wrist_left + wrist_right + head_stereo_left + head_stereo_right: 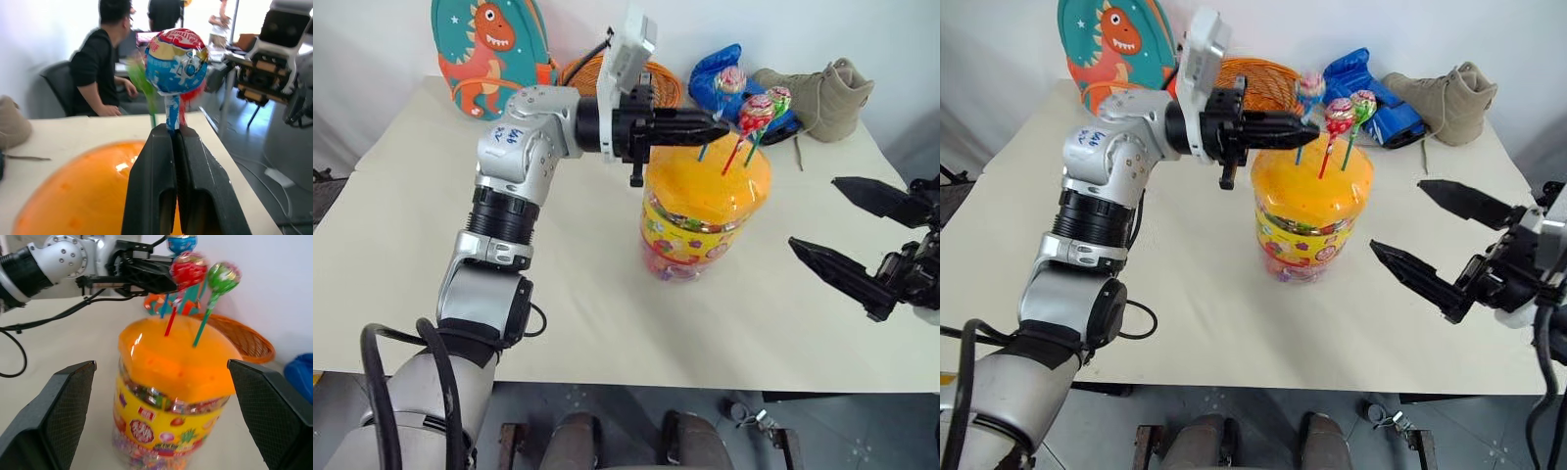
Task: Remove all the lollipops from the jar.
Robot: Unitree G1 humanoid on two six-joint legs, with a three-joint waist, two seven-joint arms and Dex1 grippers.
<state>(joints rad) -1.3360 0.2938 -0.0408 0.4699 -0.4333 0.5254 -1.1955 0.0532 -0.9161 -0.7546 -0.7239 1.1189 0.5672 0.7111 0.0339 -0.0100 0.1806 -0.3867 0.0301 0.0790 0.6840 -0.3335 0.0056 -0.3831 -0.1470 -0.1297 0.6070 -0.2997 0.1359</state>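
On the cream worktop [401, 245] the jar [703, 220] stands mid-surface; left gripper [174, 142] fingers pinch the blue-stick lollipop [176, 61] above its lid, right gripper [1435, 245] fingers spread beside it; extraction underway, straight lift required.

Teal dinosaur-print backpack [487, 51], woven orange basket [663, 82], blue glove [1371, 93], tan suede boot [822, 96] along white table's [401, 255] far edge.

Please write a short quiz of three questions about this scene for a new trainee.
1. True or false: the left gripper is shut on the blue-stick lollipop.
2. How many lollipops stand above the jar lid?
3. The right gripper is: A) open beside the jar, B) shut on the lid.

Key: 1 true; 2 three; 3 A.
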